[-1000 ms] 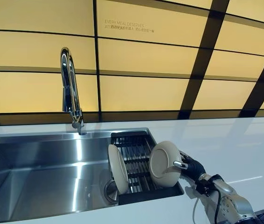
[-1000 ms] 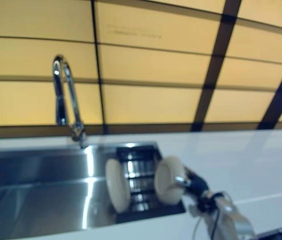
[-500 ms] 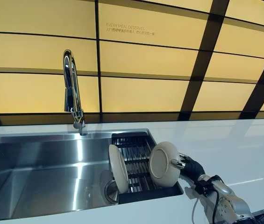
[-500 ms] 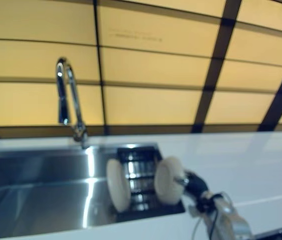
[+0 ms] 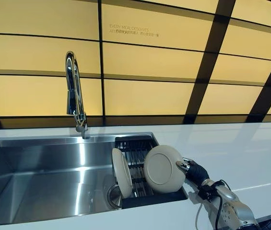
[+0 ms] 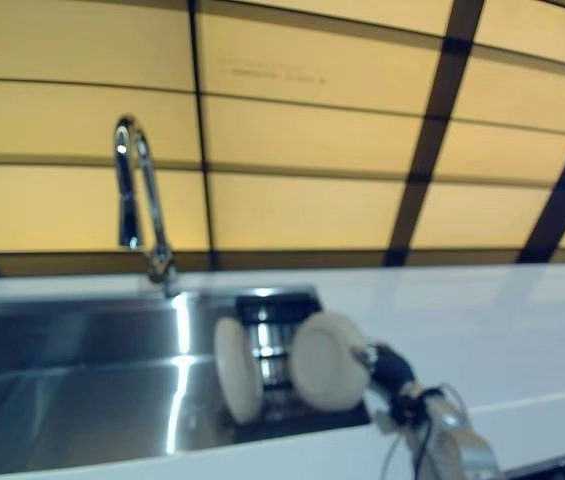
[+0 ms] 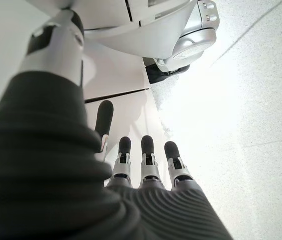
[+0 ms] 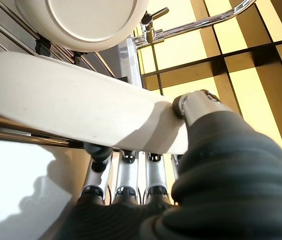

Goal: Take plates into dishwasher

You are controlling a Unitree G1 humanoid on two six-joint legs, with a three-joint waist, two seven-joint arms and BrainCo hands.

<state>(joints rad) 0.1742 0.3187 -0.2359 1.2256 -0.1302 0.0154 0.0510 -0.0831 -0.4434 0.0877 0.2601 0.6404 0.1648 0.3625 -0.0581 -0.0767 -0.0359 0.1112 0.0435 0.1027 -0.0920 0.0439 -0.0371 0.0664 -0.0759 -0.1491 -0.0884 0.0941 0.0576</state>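
Note:
My right hand (image 5: 196, 172) is shut on the rim of a cream plate (image 5: 164, 168) and holds it tilted over the black dish rack (image 5: 140, 148) at the sink's right end. In the right wrist view the thumb (image 8: 195, 107) presses on the plate (image 8: 81, 107) and the fingers (image 8: 126, 175) lie under it. A second cream plate (image 5: 121, 172) stands on edge in the rack, just left of the held one; it also shows in the right wrist view (image 8: 88, 22). My left hand (image 7: 145, 160) hangs open and empty above the floor.
A steel sink (image 5: 44, 167) is set in a white counter (image 5: 231, 148). A tall chrome faucet (image 5: 74, 96) stands behind the sink. A wall of yellow panels with dark strips rises behind the counter.
The held plate has turned to face the camera more and shifted left, nearer the standing plate. The standing plate has not moved.

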